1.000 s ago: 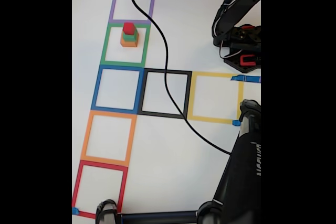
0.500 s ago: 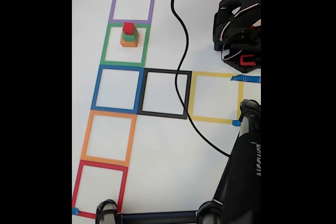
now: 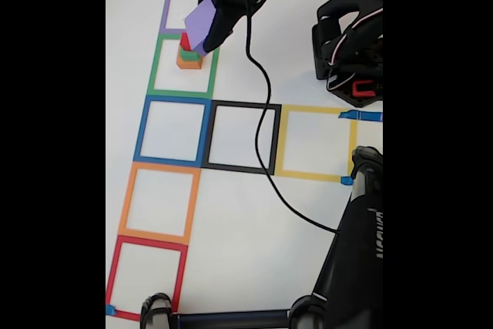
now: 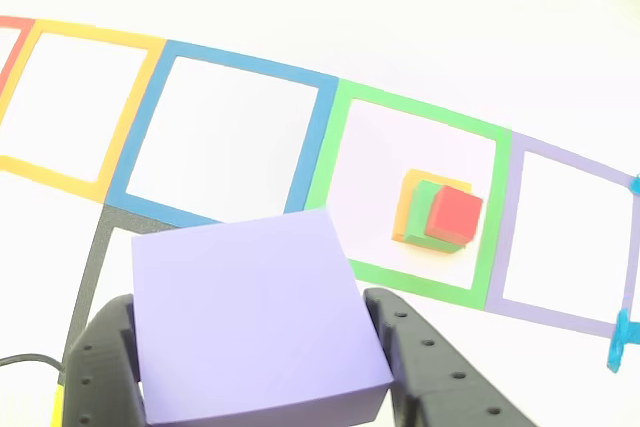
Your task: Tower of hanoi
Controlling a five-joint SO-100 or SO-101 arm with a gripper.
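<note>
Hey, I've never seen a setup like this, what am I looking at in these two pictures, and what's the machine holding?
This is a small robot arm on a white table. One picture is from a fixed camera looking down; the other looks down past the end effector, so it seems to ride on the arm. Its two fingers are shut on a purple block. Coloured tape squares are laid out on the table. Inside the green square stands a small stack: red block on green block on orange block.

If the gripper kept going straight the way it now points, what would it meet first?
Probably bare table, not the red-topped stack beside that line. The gripper, shut on the purple block, points toward the blue tape square; depth is unclear.
</note>
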